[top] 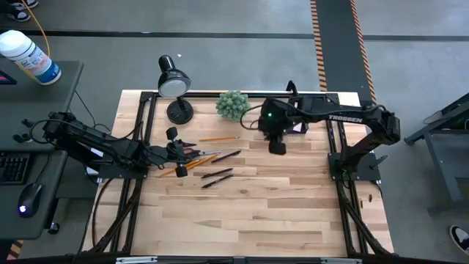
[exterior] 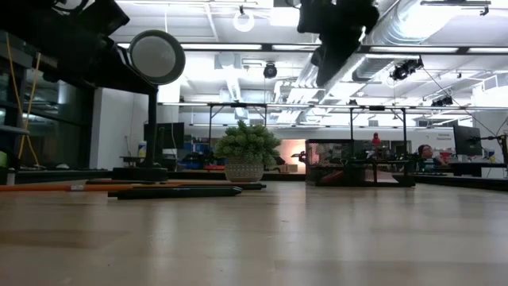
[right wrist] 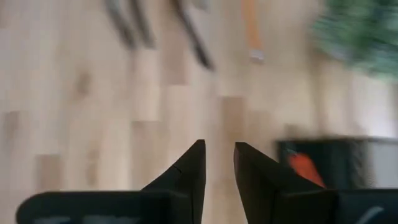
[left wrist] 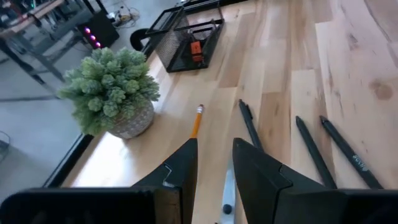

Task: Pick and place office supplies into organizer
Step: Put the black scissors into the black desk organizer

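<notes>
The black mesh organizer (left wrist: 186,37) stands at the table's far right, with a small orange-red piece (left wrist: 196,48) inside it. My right gripper (right wrist: 219,155) hangs open and empty well above the table, pointing down, beside the organizer (right wrist: 336,168). My left gripper (left wrist: 214,152) is at the table's left, held above the supplies, with a gap between its fingers. A metal scissors blade (left wrist: 228,190) shows in that gap. An orange pencil (left wrist: 196,119) and black pens (left wrist: 314,149) lie flat on the wood ahead of it. More pencils (top: 194,163) lie by the left gripper (top: 183,152). My left gripper is held well above the scissors blade (left wrist: 228,190). Neither finger touches the blade. My right gripper touches nothing.
A green plant ball in a pot (top: 232,105) stands at the far edge. A black desk lamp (top: 174,84) stands to its left. The near half of the table (top: 242,220) is bare wood. A desk with a mouse and a bottle lies beyond the table's left edge.
</notes>
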Motion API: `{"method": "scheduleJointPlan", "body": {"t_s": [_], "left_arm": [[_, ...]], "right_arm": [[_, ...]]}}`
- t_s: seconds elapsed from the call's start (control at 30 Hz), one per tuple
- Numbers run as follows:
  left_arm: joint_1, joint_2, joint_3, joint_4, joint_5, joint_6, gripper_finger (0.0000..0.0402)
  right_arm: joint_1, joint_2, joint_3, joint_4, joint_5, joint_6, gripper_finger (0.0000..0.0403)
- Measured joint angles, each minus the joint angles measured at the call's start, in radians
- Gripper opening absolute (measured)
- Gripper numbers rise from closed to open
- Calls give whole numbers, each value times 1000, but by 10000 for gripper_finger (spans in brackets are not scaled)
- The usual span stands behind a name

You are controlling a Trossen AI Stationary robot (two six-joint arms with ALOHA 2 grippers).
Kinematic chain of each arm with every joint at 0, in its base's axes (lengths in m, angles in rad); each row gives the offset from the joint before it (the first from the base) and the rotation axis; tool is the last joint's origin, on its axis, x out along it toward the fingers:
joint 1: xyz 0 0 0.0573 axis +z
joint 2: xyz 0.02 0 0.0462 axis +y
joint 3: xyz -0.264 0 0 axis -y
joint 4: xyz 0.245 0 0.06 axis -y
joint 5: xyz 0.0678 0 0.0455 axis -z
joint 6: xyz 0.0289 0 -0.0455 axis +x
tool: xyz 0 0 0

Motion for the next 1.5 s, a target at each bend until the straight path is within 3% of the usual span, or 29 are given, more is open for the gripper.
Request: {"method": "scheduleJointPlan", "body": {"t_s": [0.2,0.47,0.67,0.8,0.9,1.1,1.5], "left_arm": [[0,0,0,0,0,31,90],[0,0,0,3,-12,31,90],[0,0,0,0,-51,18,90],[2,-4,2,-8,60,-13,90],[28,-14,39,-102,172,-65,90],[88,26,142,-540,171,-282,90],[148,112,204,-684,234,-212,90]], "right_arm": [[73,2,-107,157,-81,-42,68],[204,2,-318,525,-79,-70,49],[301,2,-424,697,-78,-92,39],[352,2,-459,808,-77,-115,34],[381,2,-467,857,-76,-137,35],[414,2,-467,898,-76,-168,34],[416,2,-467,882,-76,-167,35]]}}
